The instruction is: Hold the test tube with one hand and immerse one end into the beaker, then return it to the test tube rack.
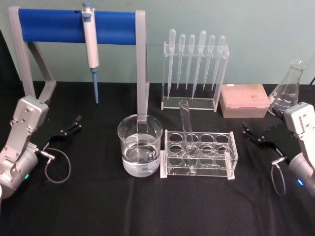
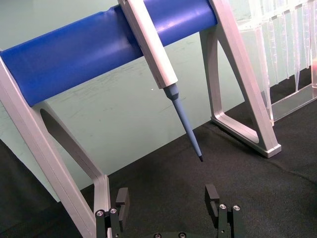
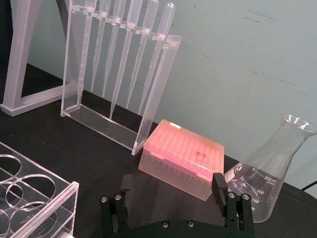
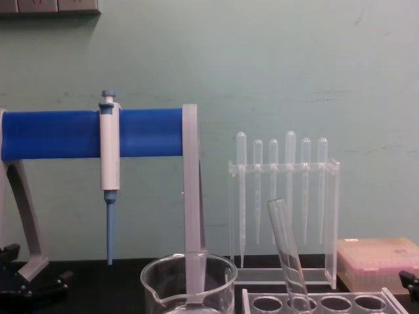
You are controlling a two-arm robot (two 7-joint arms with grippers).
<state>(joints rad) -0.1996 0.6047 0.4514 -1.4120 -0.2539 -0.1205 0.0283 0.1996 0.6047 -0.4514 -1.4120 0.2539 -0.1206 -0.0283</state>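
The test tube [image 1: 186,127] stands tilted in a hole of the clear rack [image 1: 231,167] at the table's middle; in the chest view the test tube [image 4: 287,252] leans left above the rack. Just left of the rack, the beaker [image 1: 140,145] holds clear liquid up to more than half of its height. My left gripper [image 1: 69,128] rests open at the far left, well away from the beaker; in its wrist view the left gripper [image 2: 167,198] has nothing between its fingers. On the far right, my right gripper [image 1: 252,133] is open and empty, as the right gripper [image 3: 172,183] in its wrist view confirms.
A blue-barred stand [image 1: 54,24] at the back left holds a white-and-blue pipettor [image 1: 90,44]. A clear pipette rack [image 1: 192,69] stands behind the tube rack. A pink tip box [image 1: 243,101] and a conical flask [image 1: 289,88] sit at the back right.
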